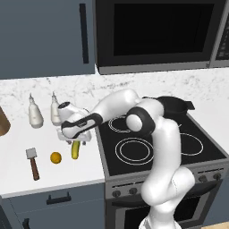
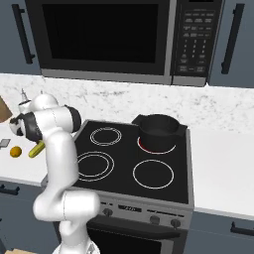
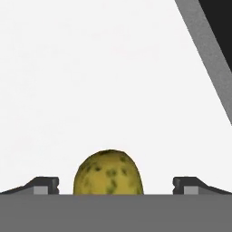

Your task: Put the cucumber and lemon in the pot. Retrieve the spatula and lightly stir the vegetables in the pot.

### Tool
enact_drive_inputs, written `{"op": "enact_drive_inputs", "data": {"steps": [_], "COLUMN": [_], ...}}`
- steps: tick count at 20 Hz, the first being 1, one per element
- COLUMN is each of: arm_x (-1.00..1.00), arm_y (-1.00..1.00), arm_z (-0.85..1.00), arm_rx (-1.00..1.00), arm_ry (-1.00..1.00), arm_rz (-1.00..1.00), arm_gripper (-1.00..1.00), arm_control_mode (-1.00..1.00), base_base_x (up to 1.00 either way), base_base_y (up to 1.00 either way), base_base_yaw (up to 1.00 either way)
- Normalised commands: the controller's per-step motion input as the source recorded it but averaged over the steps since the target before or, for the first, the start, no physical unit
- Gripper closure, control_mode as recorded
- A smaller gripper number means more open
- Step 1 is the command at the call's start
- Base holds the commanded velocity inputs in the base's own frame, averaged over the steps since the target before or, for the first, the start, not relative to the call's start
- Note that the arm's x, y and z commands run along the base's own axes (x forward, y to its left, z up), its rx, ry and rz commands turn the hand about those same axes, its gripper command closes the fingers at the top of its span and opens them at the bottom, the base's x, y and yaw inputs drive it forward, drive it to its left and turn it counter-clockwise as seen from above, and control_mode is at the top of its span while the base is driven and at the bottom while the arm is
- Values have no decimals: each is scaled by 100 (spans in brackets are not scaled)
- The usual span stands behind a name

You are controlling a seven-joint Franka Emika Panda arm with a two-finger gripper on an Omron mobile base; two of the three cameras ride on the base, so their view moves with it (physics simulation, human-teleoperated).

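The yellow-green cucumber (image 1: 75,150) lies on the white counter (image 1: 18,179) just left of the stove. My gripper (image 1: 73,141) hangs right over its far end, open. In the hand view the cucumber's speckled tip (image 3: 108,173) sits between the two fingertips (image 3: 45,185), with a gap on each side. The orange-yellow lemon (image 1: 55,157) rests left of the cucumber, and the spatula (image 1: 32,163) lies further left. The black pot (image 2: 158,130) stands on the stove's back right burner, dark inside. From the right base view the cucumber (image 2: 35,150) and the lemon (image 2: 16,152) peek out beside my arm.
Two white bottles (image 1: 35,114) (image 1: 55,112) stand behind my hand near the backsplash. The black stovetop (image 1: 134,150) begins right of the cucumber; its grey edge (image 3: 204,45) crosses the hand view. A microwave (image 2: 104,37) hangs above the stove.
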Motion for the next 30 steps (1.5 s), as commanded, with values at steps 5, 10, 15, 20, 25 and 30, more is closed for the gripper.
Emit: {"op": "enact_drive_inputs", "data": {"steps": [5,10,15,20,25,30], "arm_x": [-8,-33,-22,-42,-46,-6], "arm_y": [-32,-10,0,-15,-67,-99], "arm_z": [-24,-17,-3,14,90,100], "arm_rx": [7,10,7,0,1,11], "arm_ry": [-1,-5,-8,-17,-20,-2], "arm_rz": [3,1,0,-1,-2,-11], "arm_gripper": [-100,100,100,100,100,100], "arm_control_mode": [-100,-100,-100,-100,-100,-100], "base_base_x": [0,0,0,0,0,0], "base_base_y": [0,0,0,0,0,0], "base_base_yaw": [0,0,0,0,0,0]}}
